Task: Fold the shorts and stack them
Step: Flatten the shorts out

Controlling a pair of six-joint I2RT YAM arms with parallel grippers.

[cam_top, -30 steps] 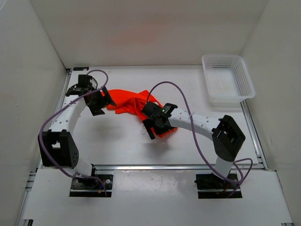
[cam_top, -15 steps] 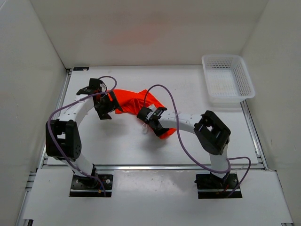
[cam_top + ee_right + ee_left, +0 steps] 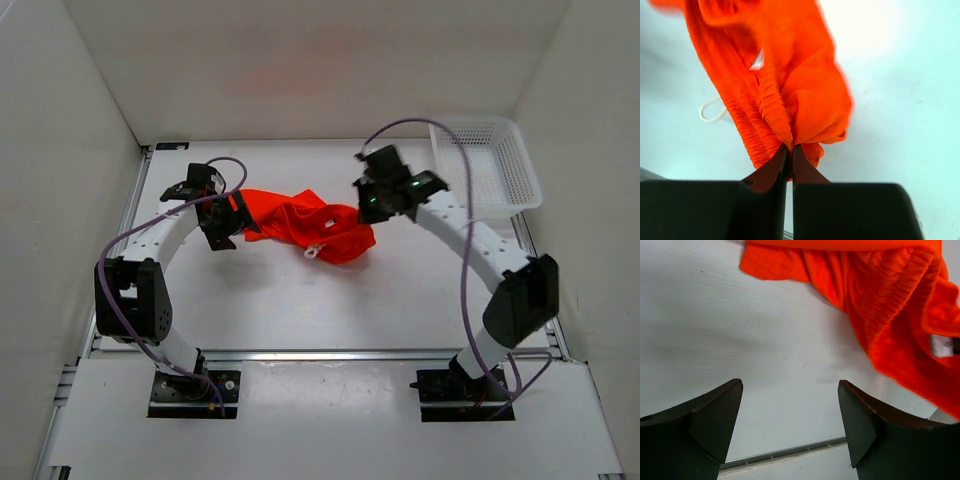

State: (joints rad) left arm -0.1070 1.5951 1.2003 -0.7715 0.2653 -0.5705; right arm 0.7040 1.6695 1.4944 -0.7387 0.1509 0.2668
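Black right end effector (image 3: 365, 207) (image 3: 790, 148): we saw it pinched tight on a bunched fold of the shorts (image 3: 300, 225) (image 3: 790, 90), its arm arching in from the right.
Left end effector (image 3: 238, 216) (image 3: 790, 385): we found it spread wide, low over the counter (image 3: 300, 300) just beside the left edge of the shorts, holding nothing.
Shorts (image 3: 890, 315): bright orange-red mesh, crumpled, lying mid-counter between both arms, the right end gathered up in the grip.
Drawstring (image 3: 313, 252) (image 3: 710, 112): we noted a white loop at the near edge of the shorts.

The left jaws stand wide above the table (image 3: 740, 330), shorts (image 3: 890, 305) just ahead.
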